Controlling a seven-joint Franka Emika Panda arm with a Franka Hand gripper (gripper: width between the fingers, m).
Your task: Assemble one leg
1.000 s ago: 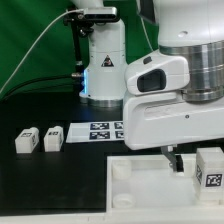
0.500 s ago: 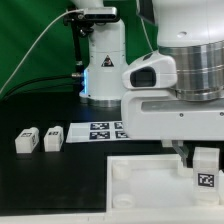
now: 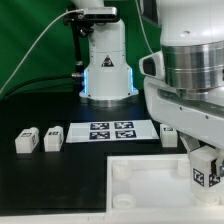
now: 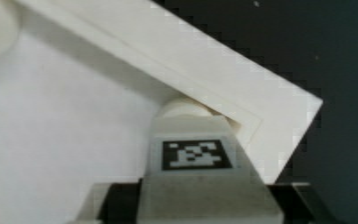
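Observation:
My gripper [image 3: 204, 165] is shut on a leg [image 3: 205, 168], a small white block with a tag mark, and holds it at the near right corner of the large white tray [image 3: 135, 185]. In the wrist view the leg [image 4: 199, 145] sits between my dark fingers [image 4: 123, 200], its far end at the tray's corner socket [image 4: 190, 104]. Two more legs [image 3: 27, 140] [image 3: 53, 137] stand at the exterior view's left, and another leg [image 3: 170, 135] stands beside the marker board's right end.
The marker board [image 3: 110, 131] lies flat on the black table behind the tray. A white cylindrical base with a blue light [image 3: 106, 65] stands behind it. The tray's raised rim [image 4: 194, 60] runs diagonally through the wrist view.
The arm has swung toward the exterior view's right, uncovering the marker board and the leg beside it. The held leg stood free in the tray before and is now in the gripper.

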